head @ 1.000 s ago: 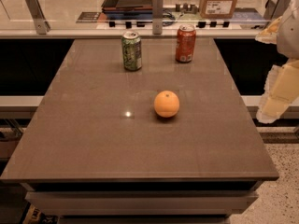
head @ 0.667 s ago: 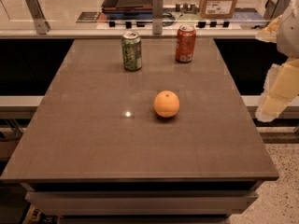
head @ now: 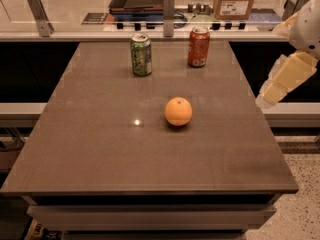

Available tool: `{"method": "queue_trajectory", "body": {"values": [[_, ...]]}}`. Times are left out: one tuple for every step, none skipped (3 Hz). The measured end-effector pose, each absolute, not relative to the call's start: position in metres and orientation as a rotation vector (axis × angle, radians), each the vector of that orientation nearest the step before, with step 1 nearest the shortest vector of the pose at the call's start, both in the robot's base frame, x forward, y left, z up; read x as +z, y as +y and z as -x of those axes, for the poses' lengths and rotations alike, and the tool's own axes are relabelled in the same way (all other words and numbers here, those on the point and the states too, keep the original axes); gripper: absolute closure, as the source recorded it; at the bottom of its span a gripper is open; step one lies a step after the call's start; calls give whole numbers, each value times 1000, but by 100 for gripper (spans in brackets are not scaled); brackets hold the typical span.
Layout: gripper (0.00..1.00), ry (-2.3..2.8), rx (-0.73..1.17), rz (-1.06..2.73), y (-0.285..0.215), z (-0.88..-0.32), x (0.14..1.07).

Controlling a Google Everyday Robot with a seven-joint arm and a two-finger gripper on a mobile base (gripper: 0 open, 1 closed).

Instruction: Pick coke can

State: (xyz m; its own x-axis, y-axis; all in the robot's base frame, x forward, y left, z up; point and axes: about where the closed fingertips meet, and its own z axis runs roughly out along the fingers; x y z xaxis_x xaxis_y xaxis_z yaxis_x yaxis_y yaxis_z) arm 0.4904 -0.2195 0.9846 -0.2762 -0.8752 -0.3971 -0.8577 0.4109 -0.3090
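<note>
The coke can (head: pixel 198 46) stands upright at the far side of the table (head: pixel 100 149), right of a green can (head: pixel 141 54). I cannot read its words. The gripper (head: pixel 274 90) seems to hang past the table's right edge, well apart from the coke can. It is released.

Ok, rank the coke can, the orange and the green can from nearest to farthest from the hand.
The hand sits off the right edge of the table.
1. Coke can, back right, and orange, centre: too close to call.
2. Green can, back, left of centre: farthest.
</note>
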Motion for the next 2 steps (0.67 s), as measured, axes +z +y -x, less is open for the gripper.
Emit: {"method": "queue_trajectory", "body": {"values": [[0,2148,18,1323,-222,-520,979],[0,2132,49,1187,-218,-545,972]]}}
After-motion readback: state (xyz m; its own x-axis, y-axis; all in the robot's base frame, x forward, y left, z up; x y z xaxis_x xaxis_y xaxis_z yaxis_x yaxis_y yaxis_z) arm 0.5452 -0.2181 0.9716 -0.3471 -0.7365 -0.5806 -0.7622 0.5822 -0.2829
